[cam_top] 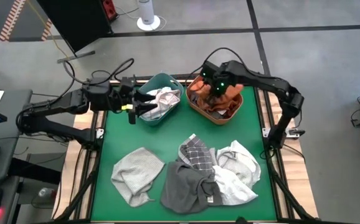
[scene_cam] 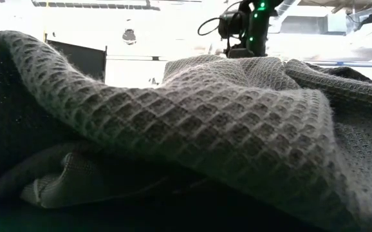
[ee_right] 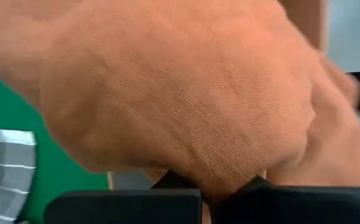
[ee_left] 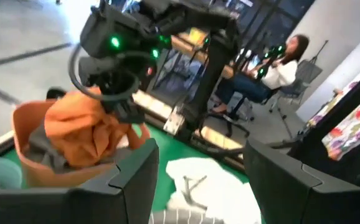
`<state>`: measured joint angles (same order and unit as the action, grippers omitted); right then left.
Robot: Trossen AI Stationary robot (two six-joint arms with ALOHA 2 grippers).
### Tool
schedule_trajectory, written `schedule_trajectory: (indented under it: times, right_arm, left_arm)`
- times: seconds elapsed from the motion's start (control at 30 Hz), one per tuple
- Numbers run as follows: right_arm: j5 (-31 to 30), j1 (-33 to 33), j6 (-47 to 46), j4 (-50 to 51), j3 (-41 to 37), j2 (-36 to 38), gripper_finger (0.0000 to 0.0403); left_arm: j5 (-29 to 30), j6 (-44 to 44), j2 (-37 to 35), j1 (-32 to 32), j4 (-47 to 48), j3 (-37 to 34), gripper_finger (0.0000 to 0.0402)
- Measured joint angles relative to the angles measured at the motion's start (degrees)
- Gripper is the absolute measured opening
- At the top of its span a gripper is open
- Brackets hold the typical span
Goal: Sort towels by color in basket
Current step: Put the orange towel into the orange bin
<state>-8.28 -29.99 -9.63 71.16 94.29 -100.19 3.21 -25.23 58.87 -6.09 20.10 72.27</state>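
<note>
On the green mat (cam_top: 180, 140), the right gripper (cam_top: 217, 93) pinches a rust-orange towel (ee_right: 186, 93) over the orange basket (cam_top: 195, 107) — colours matched (sorting); left gripper (ee_left: 195, 180) waits, fingers wide.

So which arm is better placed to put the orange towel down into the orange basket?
The right arm. Its gripper hangs directly over the orange basket and is shut on the orange towel. The left gripper is open over the teal basket, beside it.
</note>
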Motion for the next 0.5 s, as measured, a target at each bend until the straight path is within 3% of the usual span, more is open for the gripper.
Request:
schedule_trajectory:
  times: [0.5]
  right_arm:
    - [3.8, -4.5, 5.5, 4.2, 0.0, -12.7, 0.0024]
  left_arm:
    - [5.8, 0.0, 0.0, 3.5, 6.0, 0.0, 0.0224]
